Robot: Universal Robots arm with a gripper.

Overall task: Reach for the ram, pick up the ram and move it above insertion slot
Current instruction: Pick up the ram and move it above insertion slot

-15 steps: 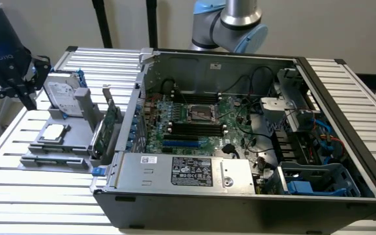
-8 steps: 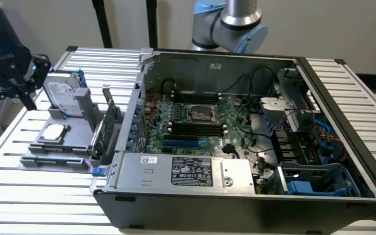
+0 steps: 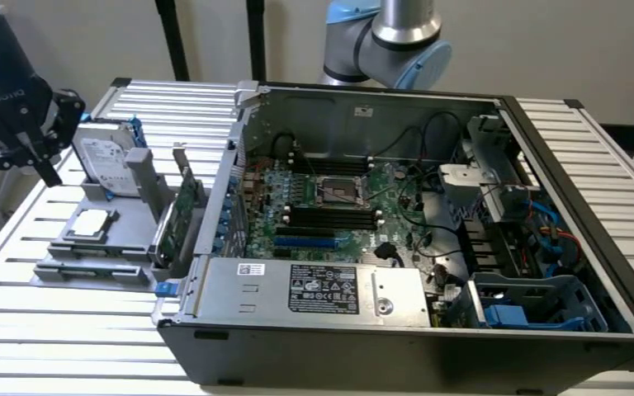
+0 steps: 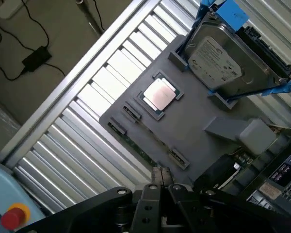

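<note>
The ram (image 4: 141, 148) is a thin green stick lying on edge in a groove along the rim of the grey holder (image 4: 194, 121); in the exterior view the ram (image 3: 88, 270) lies at the holder's near edge. My gripper (image 4: 160, 174) hangs above that rim, well clear of the stick, fingertips (image 4: 156, 174) together with nothing between them. In the exterior view the black gripper (image 3: 42, 161) hovers at the far left, above the holder. The black insertion slots (image 3: 333, 216) lie in the middle of the motherboard inside the open computer case (image 3: 581, 272).
The holder also carries a silver hard drive (image 4: 228, 58) in a blue frame, a square processor (image 4: 159, 94) and an upright green expansion card (image 3: 188, 202). The case wall (image 3: 229, 190) stands between holder and motherboard. A slatted metal table (image 3: 75, 330) bears everything; cables lie on the floor.
</note>
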